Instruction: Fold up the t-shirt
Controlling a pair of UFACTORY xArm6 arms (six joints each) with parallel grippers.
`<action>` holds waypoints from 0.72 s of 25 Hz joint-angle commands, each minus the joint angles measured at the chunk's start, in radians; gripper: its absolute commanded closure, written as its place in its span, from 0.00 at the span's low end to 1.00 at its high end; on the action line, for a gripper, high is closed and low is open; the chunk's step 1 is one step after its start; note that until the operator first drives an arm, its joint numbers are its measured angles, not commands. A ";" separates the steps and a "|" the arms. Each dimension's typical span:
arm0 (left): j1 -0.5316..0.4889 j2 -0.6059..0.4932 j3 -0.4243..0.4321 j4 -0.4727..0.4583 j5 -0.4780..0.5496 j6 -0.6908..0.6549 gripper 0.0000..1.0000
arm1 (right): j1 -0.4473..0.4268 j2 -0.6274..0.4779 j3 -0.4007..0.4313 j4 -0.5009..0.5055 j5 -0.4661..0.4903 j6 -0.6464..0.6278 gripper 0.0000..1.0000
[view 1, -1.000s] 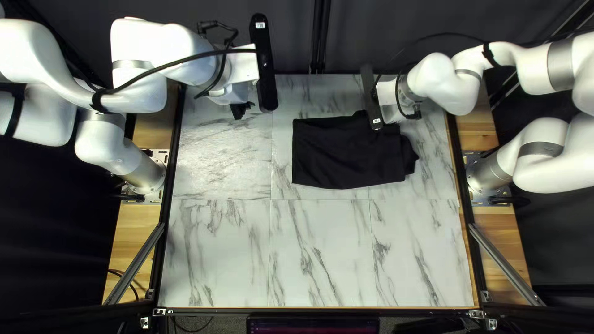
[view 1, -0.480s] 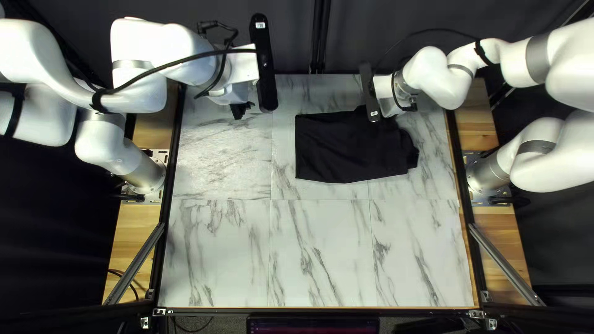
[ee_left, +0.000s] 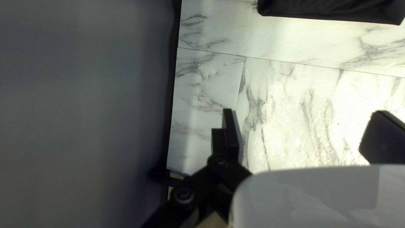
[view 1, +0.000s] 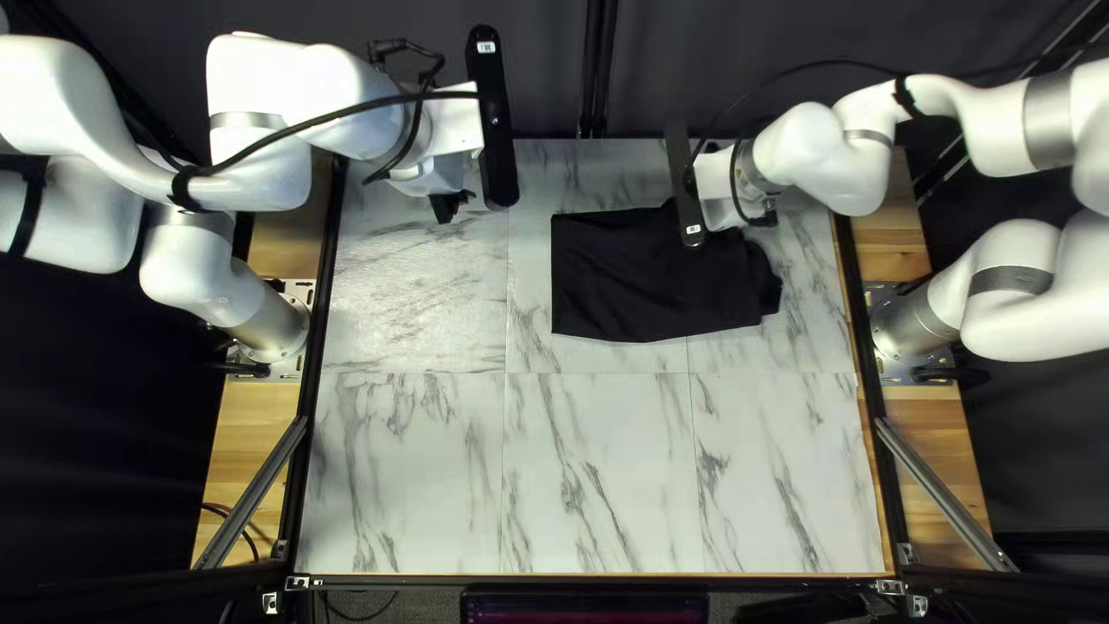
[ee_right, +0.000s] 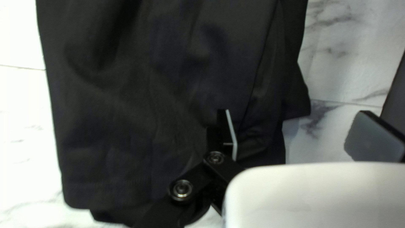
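A black t-shirt [view 1: 647,283], folded into a rough rectangle, lies flat on the table right of centre in the top left view, its right end uneven. My left gripper [view 1: 451,206] is well to the shirt's left, above the bare tabletop. My right gripper [view 1: 719,191] hangs over the shirt's far right part, its fingertips hidden there. In the left wrist view my left gripper [ee_left: 306,133] stands open and empty, the shirt [ee_left: 333,9] some way ahead. In the right wrist view my right gripper [ee_right: 301,136] is open, one finger over the shirt [ee_right: 147,93], the other over marble beside it.
The marble tabletop [view 1: 589,474] is bare on the near side and to the left of the shirt. A dark curtain [view 1: 670,69] hangs behind the far edge, and dark frame rails [view 1: 320,301] run along the table's sides.
The shirt has shifted slightly toward the far edge and a little right. My right gripper moved slightly away and left, then somewhat back toward the near side. The left arm stayed still.
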 commanded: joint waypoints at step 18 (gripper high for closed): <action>0.000 0.000 0.000 0.000 0.000 0.000 0.00 | 0.019 0.154 -0.136 -0.382 -0.089 0.282 0.00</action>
